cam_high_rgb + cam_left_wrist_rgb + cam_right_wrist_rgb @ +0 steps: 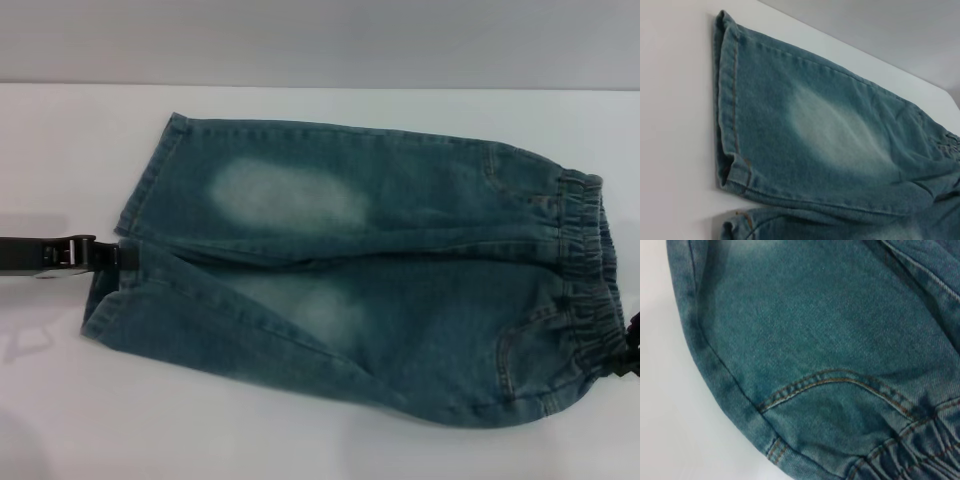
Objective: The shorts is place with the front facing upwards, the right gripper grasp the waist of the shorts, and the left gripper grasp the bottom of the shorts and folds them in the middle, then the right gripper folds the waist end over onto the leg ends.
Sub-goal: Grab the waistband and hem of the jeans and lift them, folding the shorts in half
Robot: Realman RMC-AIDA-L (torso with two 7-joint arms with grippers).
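The blue-green denim shorts (400, 270) lie flat on the white table, front up, with two pale patches. The ruffled waist (585, 270) points right and the hemmed leg ends (148, 180) point left. My left gripper (120, 254) reaches in from the left, level with the gap between the two cuffs and touching the inner corner of the near cuff (105, 305). Only a black sliver of my right gripper (632, 350) shows, at the near end of the waistband. The left wrist view shows the far cuff (730, 100). The right wrist view shows a curved pocket seam (840, 380) and the waist (920, 452).
The white table (300, 430) carries only the shorts, with bare surface in front of and to the left of them. Its far edge (320, 86) meets a grey wall behind.
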